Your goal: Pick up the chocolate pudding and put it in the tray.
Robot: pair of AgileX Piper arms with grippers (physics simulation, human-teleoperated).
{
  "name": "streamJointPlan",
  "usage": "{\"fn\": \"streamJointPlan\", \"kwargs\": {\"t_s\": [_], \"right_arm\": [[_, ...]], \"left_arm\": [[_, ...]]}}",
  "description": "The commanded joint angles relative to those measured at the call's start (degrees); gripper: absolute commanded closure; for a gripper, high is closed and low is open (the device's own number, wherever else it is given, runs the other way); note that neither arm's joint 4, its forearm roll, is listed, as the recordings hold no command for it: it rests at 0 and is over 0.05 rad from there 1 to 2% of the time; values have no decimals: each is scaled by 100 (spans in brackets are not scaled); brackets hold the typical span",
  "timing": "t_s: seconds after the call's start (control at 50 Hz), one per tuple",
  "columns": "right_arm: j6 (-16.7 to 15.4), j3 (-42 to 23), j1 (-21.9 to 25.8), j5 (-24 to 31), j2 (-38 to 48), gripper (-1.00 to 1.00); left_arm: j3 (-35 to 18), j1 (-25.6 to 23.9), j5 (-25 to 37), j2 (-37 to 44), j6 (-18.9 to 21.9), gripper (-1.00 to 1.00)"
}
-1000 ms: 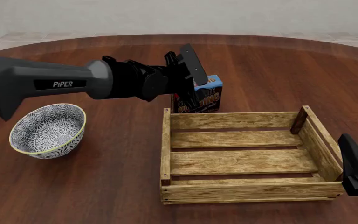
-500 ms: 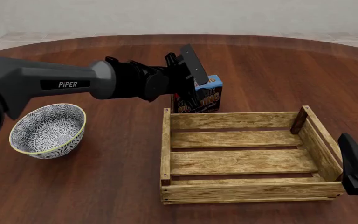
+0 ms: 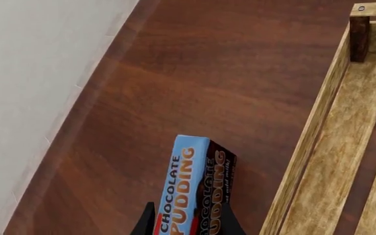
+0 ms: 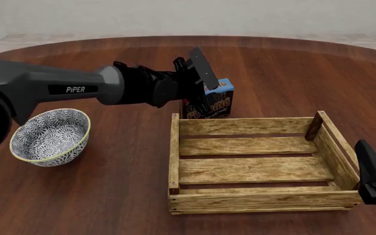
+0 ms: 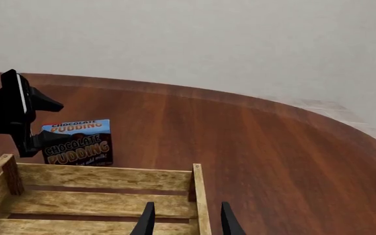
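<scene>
Between left end effector (image 4: 199, 93) fingers, chocolate pudding (image 4: 215, 101)

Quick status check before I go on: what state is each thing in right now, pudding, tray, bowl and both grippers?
chocolate pudding: upright on the table beyond the tray's far wall, not lifted.
tray: empty, flat on the table.
bowl: upright, empty, left of the tray.
left gripper: fingers on either side of the pudding; contact unclear.
right gripper: open, holding nothing, at the tray's near right corner.
</scene>
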Motion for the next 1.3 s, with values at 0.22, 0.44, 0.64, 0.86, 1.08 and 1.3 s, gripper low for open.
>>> {"fn": "streamJointPlan", "kwargs": {"t_s": [0.22,0.44,0.64,0.86,1.08,1.3], "right_arm": [[-10,-13,-4,-6,23,-100],[-29,-2,-3,-46,56,-100],[-48,2,2,-56,70,-100],[-71,-9,10,-65,98,-100],[-79,-26,10,-52,107,-100],[-64,-4,-2,-81,111,-100]], "left_arm": [[-25,44,-34,69,2,-100],[-46,72,-38,74,-30,-100],[-56,100,-80,145,-56,-100],[-45,150,-77,101,-27,-100],[-77,154,-96,160,-46,-100],[-143,137,-48,234,5,-100]]}}
